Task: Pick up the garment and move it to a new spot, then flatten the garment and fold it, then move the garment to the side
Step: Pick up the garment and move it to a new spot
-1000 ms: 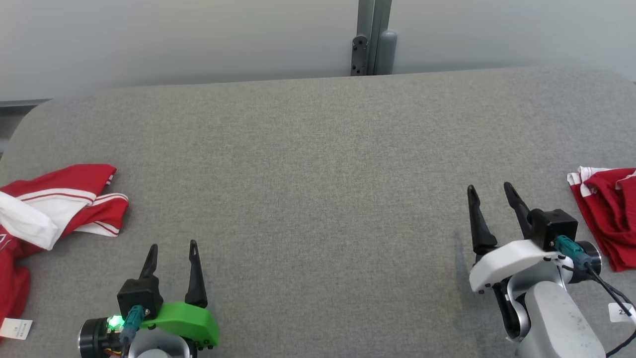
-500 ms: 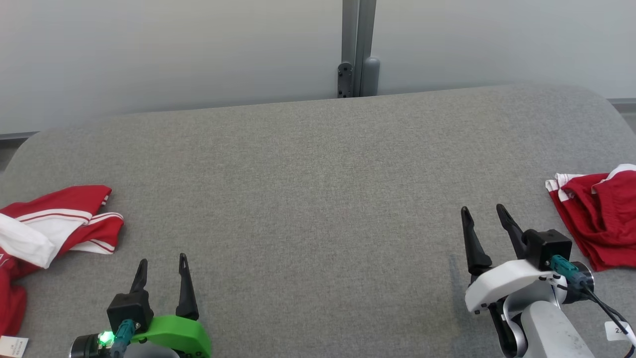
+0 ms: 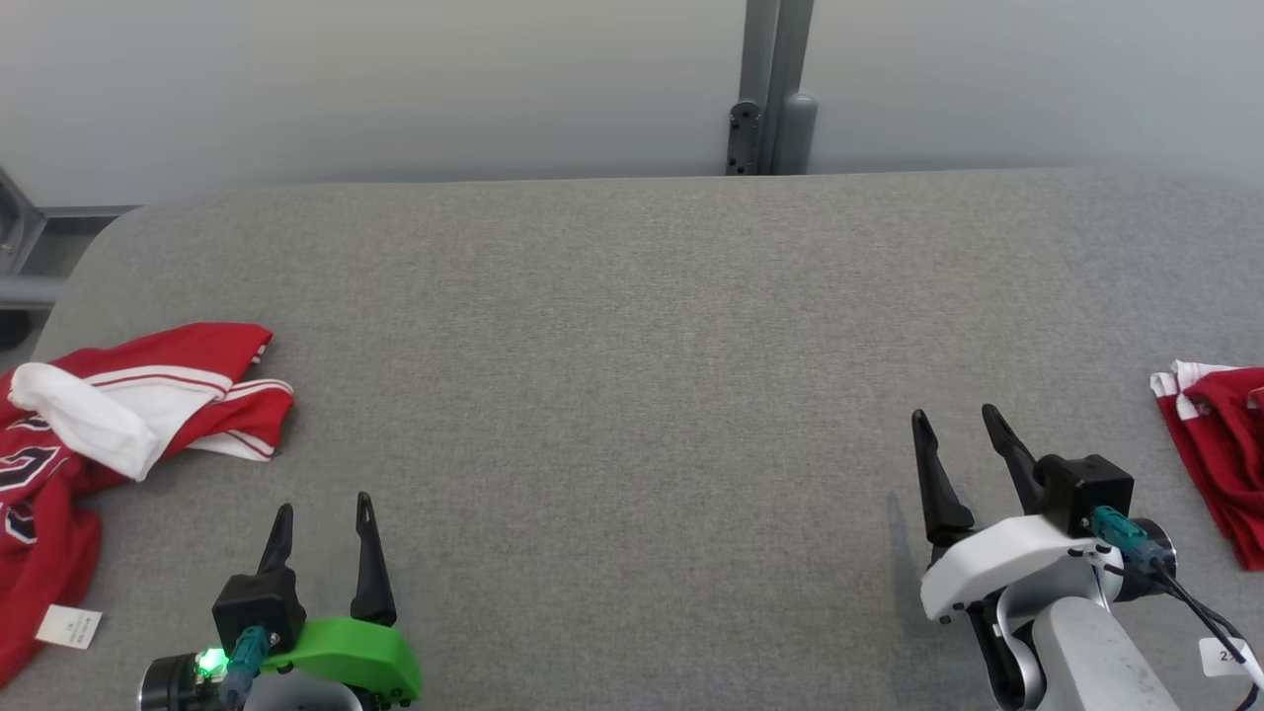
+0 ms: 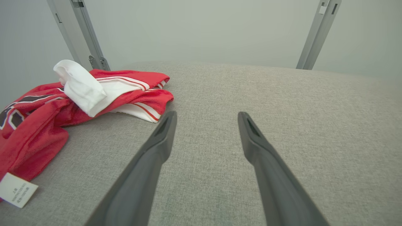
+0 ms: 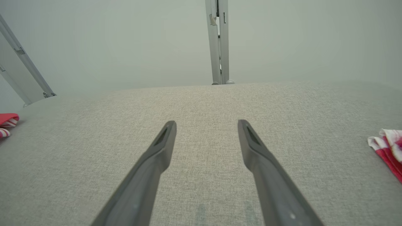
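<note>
Only our head camera has turned since the earlier frame, sliding the scene rightward. We hold left gripper (image 3: 324,504) and right gripper (image 3: 954,413) spread over the grey fabric table (image 3: 632,346). Its left edge bears the crumpled red-and-white garment (image 3: 118,415); pale wall (image 3: 395,79) and grey post (image 3: 775,89) stand behind.

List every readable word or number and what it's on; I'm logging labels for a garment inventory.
"2": first character on a white sticker at the head view's lower right; the rest is cut off.
Too small to read: print on the white tag of the red garment.
Unreadable, crumpled: black-and-white lettering on that garment.
</note>
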Available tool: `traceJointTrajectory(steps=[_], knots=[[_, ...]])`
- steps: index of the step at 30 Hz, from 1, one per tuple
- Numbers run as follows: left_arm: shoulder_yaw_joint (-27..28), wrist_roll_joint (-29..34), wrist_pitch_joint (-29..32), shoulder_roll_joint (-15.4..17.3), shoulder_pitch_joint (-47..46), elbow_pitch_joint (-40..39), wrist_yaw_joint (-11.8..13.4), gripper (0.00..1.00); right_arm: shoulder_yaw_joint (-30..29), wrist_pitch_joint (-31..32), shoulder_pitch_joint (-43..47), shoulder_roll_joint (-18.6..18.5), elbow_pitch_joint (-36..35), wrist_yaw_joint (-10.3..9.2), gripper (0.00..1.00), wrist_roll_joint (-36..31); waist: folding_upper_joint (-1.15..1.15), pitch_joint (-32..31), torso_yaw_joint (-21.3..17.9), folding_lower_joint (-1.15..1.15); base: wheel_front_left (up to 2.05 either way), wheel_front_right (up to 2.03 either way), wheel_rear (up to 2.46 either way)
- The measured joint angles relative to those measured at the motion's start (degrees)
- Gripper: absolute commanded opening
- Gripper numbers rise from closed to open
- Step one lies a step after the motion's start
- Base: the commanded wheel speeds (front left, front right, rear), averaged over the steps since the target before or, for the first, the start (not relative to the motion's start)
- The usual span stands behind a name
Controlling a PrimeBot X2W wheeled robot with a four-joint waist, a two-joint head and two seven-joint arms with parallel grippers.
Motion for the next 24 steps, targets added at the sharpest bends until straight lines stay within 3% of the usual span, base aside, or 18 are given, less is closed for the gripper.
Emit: traceJointTrajectory(steps=[24], knots=[[5.02, -0.02, 0.00, 0.03, 2.45, -1.41, 0.71, 1.00, 4.02, 0.00, 0.26, 0.05, 0.30, 0.00, 1.00, 0.86, 0.00, 0.94, 21.39, 0.00, 0.00, 0.00, 0.00]])
